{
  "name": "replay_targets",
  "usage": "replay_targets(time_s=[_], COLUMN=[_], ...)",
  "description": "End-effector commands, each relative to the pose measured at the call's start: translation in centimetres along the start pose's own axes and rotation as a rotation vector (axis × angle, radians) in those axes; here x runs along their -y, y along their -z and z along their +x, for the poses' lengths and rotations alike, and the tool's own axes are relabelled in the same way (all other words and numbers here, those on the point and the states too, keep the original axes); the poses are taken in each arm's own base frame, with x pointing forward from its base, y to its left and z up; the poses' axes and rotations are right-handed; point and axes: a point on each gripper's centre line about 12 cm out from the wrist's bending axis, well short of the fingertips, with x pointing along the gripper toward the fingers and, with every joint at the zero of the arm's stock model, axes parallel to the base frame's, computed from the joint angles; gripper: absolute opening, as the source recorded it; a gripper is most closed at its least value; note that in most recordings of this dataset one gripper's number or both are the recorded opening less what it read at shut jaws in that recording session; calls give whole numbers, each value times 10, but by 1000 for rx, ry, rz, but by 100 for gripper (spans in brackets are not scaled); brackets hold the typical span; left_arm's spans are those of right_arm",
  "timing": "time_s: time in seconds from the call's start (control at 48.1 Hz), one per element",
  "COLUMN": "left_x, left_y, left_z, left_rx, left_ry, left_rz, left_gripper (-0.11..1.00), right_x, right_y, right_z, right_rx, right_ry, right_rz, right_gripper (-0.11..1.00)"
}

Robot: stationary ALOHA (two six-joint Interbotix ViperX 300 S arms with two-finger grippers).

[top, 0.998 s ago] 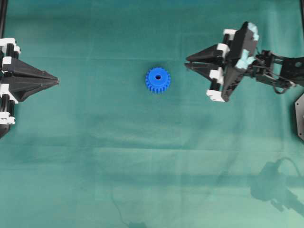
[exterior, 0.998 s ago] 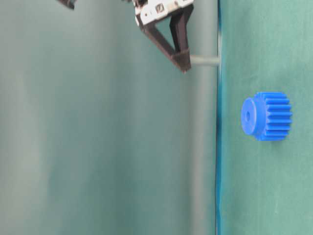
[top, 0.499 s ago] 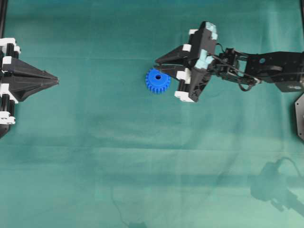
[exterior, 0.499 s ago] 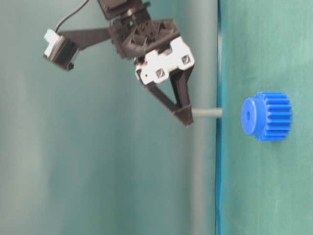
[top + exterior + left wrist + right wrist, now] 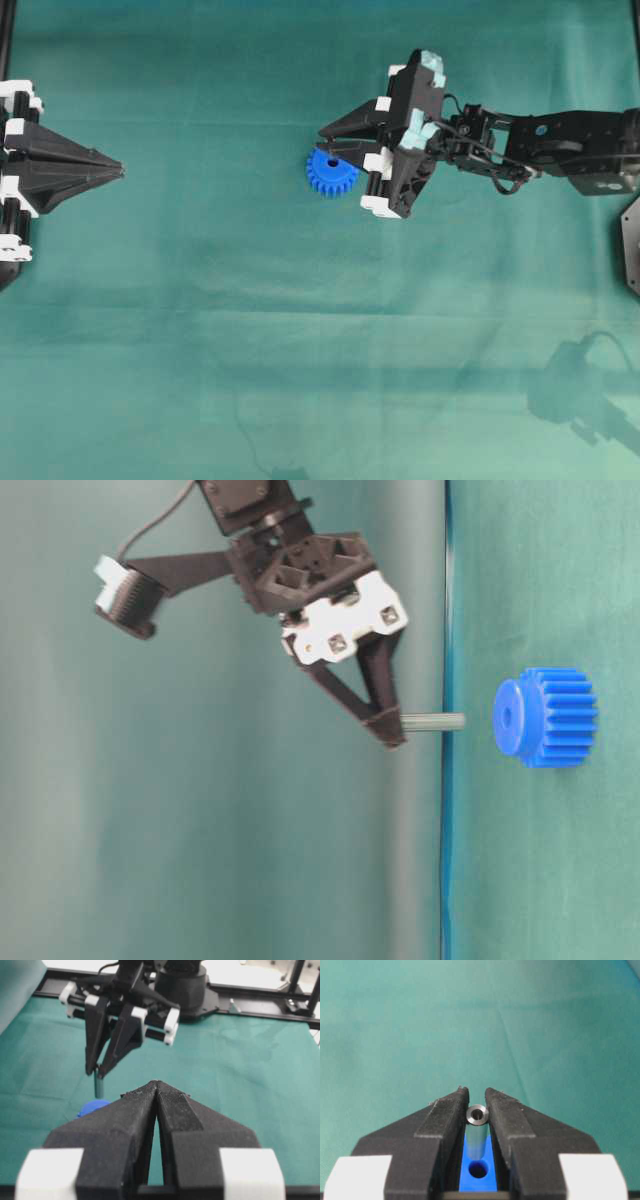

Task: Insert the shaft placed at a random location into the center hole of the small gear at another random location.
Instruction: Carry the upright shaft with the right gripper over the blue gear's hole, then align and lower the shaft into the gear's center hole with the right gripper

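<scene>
Open cloth (image 5: 200,330) all round small gear (image 5: 325,178).

In the right wrist view, the right gripper's (image 5: 477,1110) fingers (image 5: 440,1125) hide most of the small gear (image 5: 477,1167). The left gripper (image 5: 156,1091) hides the small gear's near side.

Small gear (image 5: 331,172): bright blue plastic toothed wheel lying flat on the green cloth, raised round hub facing up. Center hole (image 5: 478,1170): small dark round opening in the middle of that hub, unfilled. Shaft (image 5: 432,721): short silver-grey metal pin, its upper end showing a dimpled face, held upright directly above the gear's hub, lower tip near the hole but clear of the gear.
</scene>
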Motion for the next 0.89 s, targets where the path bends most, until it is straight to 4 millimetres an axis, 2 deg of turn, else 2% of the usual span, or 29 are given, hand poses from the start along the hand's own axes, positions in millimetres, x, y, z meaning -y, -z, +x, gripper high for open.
replay_targets(time_s=[0.0, 0.229, 0.416, 0.665, 0.873], left_x=[0, 0, 0, 0, 0], left_y=[-6, -6, -5, -5, -5], left_z=[2, 2, 2, 2, 2], left_rx=[17, 17, 12, 11, 6], left_ry=[-1, -1, -1, -1, -1], left_rz=[-2, -2, -2, -2, -3], left_gripper=[0, 0, 0, 0, 0], right_x=[-1, 1, 3, 3, 2], right_y=[-8, 9, 16, 14, -9], right_z=[3, 13, 14, 9, -8], right_rx=[38, 22, 4, 19, 114], right_ry=[-2, 9, 14, 15, 7], right_rz=[3, 13, 19, 19, 15], right_gripper=[26, 26, 26, 26, 26])
